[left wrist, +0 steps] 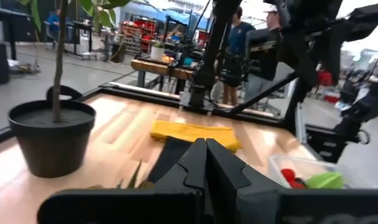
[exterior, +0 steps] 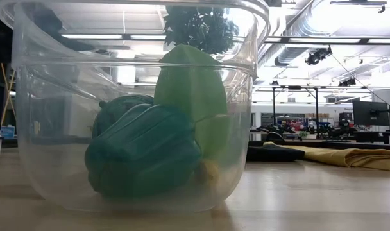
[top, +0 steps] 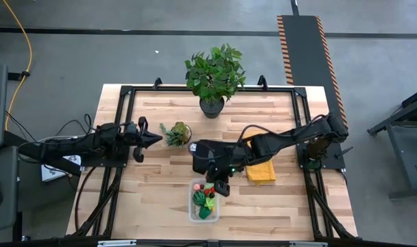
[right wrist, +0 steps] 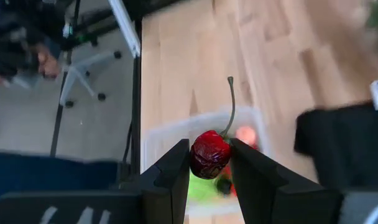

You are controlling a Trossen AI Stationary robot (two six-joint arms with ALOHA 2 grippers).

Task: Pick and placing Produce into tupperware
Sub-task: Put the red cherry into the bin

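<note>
I've got the right gripper (right wrist: pixel 209 163) clamped on a dark red cherry (right wrist: pixel 209 154), hanging right over the tupperware (top: pixel 193 211), already part-filled; next I lower and let go. Left gripper (left wrist: pixel 206 163) waits closed near the succulent (top: pixel 176 133)

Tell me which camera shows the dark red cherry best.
The right wrist view: the cherry fills the frame's middle, pinched by the right end effector above the tupperware, stem up. The high view hides it under the arm over the container. The low and left wrist views do not show it.
</note>
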